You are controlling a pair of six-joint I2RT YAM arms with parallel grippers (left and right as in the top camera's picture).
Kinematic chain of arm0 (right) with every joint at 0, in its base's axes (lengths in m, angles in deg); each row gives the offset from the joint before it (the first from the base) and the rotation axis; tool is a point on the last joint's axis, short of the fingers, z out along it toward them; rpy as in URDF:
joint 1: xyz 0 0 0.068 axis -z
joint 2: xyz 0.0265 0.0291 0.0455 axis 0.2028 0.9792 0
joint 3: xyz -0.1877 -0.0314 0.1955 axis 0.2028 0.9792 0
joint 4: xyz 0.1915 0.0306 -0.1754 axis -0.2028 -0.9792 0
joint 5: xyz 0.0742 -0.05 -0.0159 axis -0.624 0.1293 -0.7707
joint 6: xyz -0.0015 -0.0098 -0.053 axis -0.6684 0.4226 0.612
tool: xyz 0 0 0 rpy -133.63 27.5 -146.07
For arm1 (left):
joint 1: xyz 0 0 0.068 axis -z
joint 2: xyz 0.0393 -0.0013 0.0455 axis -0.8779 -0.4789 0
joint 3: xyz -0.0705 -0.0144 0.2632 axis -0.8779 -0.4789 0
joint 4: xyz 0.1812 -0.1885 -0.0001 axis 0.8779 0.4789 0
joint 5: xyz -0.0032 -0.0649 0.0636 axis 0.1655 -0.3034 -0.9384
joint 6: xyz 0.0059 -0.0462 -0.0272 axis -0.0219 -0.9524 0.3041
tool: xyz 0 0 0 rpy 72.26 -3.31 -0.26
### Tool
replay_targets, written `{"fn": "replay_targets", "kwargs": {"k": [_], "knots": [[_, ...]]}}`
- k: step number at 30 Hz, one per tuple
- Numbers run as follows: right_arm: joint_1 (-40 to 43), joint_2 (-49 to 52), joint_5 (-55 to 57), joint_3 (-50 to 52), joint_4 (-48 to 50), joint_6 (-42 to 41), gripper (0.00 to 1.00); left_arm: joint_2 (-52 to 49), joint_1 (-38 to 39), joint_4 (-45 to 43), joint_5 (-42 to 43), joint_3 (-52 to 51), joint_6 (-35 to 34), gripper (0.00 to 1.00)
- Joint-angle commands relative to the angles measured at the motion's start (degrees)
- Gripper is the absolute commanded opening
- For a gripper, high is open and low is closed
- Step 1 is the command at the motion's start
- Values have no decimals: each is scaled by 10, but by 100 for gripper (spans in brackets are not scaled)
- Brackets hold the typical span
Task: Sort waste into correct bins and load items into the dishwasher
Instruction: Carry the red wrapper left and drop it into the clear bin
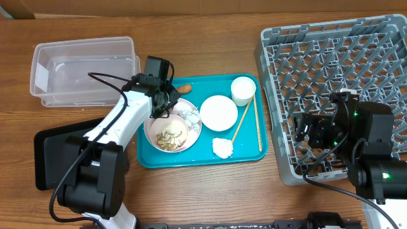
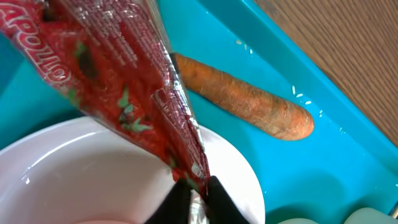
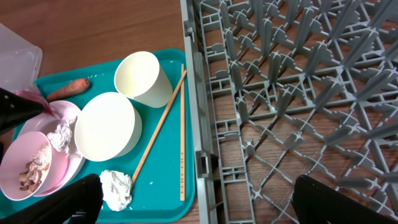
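Note:
My left gripper (image 2: 198, 200) is shut on the red crinkled wrapper (image 2: 124, 87), held just over the rim of the white plate (image 2: 93, 174). In the overhead view this gripper (image 1: 162, 105) is at the plate's back left. The carrot stick (image 2: 242, 96) lies on the teal tray behind it. The plate (image 1: 191, 127) carries a pinkish bowl of pale scraps (image 1: 166, 135) and crumpled tissue and foil (image 1: 189, 114). The small white bowl (image 1: 219, 112), white cup (image 1: 243, 90), chopsticks (image 1: 241, 121) and a tissue ball (image 1: 222, 147) also lie on the tray. My right gripper (image 3: 199, 208) is open and empty over the dish rack's (image 3: 298, 93) left edge.
The clear tub (image 1: 82, 70) stands at the back left, the black tray (image 1: 48, 156) at the front left under my left arm. The teal tray (image 1: 152, 156) sits mid-table. The grey dish rack (image 1: 337, 70) fills the right side, my right arm (image 1: 356, 133) over it.

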State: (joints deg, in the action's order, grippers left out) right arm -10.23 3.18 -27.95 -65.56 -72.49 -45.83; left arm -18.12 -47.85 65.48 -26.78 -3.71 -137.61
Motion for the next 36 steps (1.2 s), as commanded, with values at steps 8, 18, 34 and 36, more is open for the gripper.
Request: {"fn": "replay_targets", "kwargs": {"k": [8,18,34,36], "knots": [[1,-2,-3,-17,-1,-3,100,-5,4,2,17,23,35,4],[1,-2,-3,-17,-1,-2,100,57,7,120,25,154,210,4],[1,-2,-3,-17,-2,-2,100,57,-129,110,-110,225,234,4],[1,-2,-3,-17,-2,-2,100,39,-147,107,-110,225,234,4]]}}
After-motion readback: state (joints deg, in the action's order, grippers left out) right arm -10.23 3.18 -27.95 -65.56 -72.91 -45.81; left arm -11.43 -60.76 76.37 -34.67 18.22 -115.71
